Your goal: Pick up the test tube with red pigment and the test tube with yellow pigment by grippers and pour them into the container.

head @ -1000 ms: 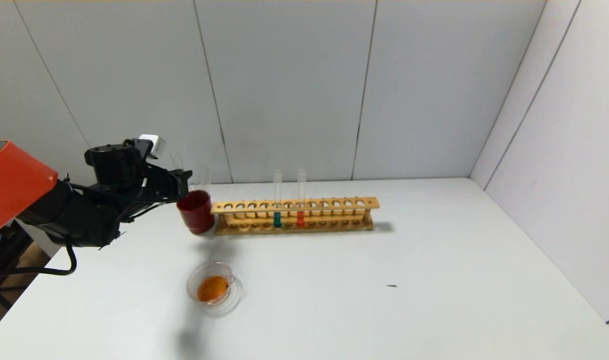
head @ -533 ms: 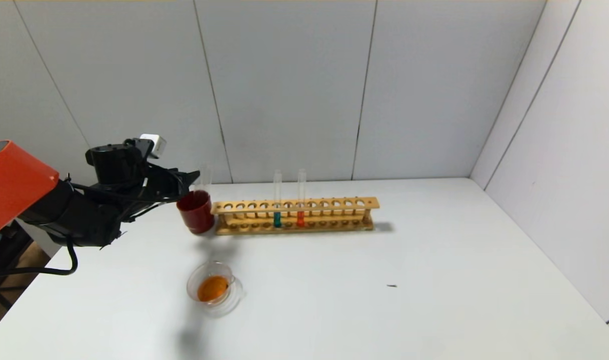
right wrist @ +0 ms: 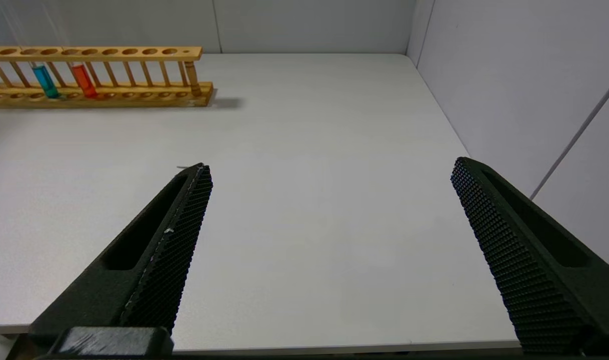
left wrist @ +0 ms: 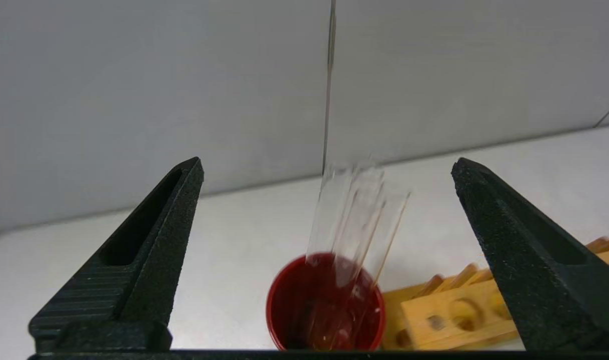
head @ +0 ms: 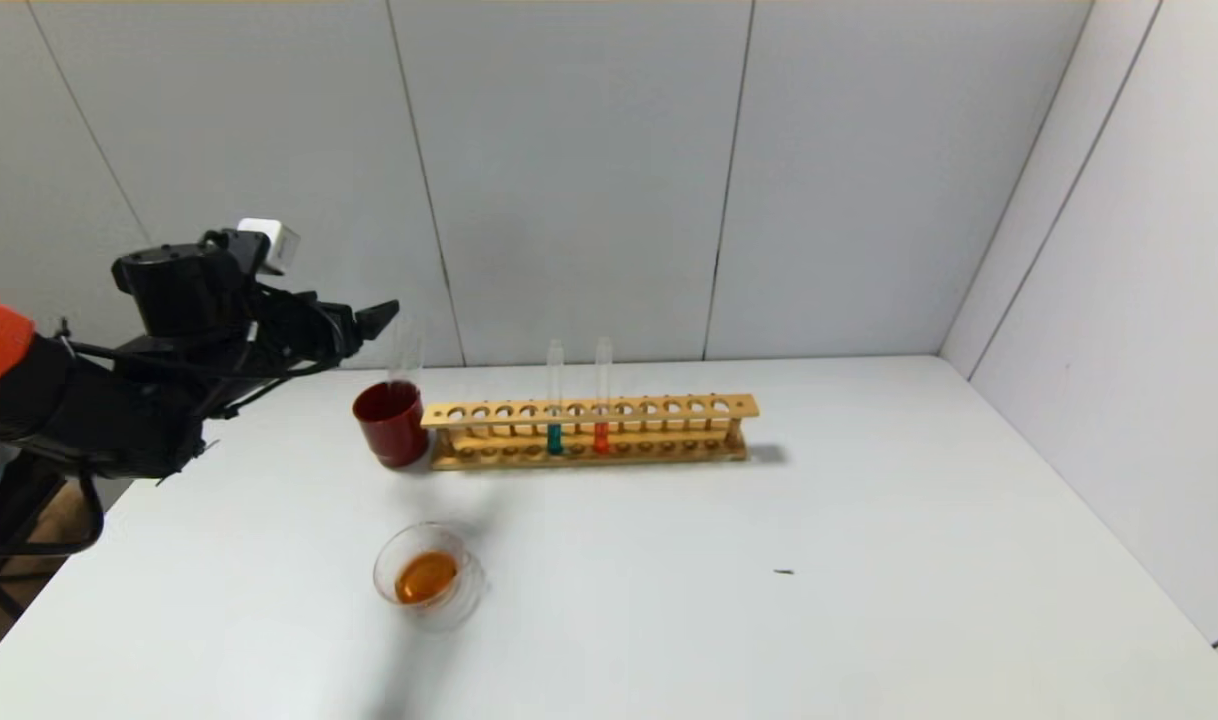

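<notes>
My left gripper (head: 374,320) (left wrist: 327,165) hangs open just left of and above a dark red cup (head: 391,424) (left wrist: 324,305), with nothing between its fingers. Empty clear tubes (head: 405,350) (left wrist: 349,215) stand leaning in that cup. The test tube with red pigment (head: 601,436) (right wrist: 83,80) stands in the wooden rack (head: 669,408). The test tube with yellow pigment is out of view. The container (head: 427,578), a low glass dish, holds orange liquid near the table's front left. My right gripper (right wrist: 330,165) is open over bare table, away from the rack.
A teal-liquid tube (head: 554,437) (right wrist: 45,81) stands in the rack beside the red one. Grey walls close the table at the back and right. A tiny dark speck (head: 784,572) lies on the white table (head: 869,600).
The left gripper went from shut to wide open, letting go of an empty tube that now stands in the red cup. It then rose.
</notes>
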Tool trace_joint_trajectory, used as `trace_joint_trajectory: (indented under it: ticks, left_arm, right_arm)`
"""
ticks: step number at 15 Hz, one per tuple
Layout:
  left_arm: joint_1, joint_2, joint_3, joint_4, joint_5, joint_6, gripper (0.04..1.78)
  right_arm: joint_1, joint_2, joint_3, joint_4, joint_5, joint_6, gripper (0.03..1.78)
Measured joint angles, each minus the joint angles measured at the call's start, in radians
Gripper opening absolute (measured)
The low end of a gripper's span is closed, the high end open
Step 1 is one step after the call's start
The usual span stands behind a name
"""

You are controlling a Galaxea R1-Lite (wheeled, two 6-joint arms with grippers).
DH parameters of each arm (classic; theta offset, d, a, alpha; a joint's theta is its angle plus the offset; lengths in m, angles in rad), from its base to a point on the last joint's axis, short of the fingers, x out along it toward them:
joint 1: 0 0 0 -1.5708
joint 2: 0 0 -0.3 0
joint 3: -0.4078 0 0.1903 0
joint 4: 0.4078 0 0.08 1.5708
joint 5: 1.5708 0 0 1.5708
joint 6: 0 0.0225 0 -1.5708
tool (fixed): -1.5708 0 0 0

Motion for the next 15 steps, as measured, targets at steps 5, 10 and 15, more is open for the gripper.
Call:
trace_joint_trajectory:
  ticks: [5, 10, 15]
  left_arm:
    - [0.002, -0.455, 0.05, 0.247, 0.001, 0.006, 1.75]
    - [0.003, -1.0, 0.164, 0.605, 0.003, 0.022, 1.75]
    - [0.003, -1.466, 0.326, 0.87, 0.0, 0.03, 1.75]
  right_arm:
    - [0.0, 0.0, 0.0, 0.0, 0.0, 0.0, 1.75]
    - [0.0, 0.0, 0.0, 0.0, 0.0, 0.0, 1.75]
    - [0.0, 0.0, 0.0, 0.0, 0.0, -0.001, 1.75]
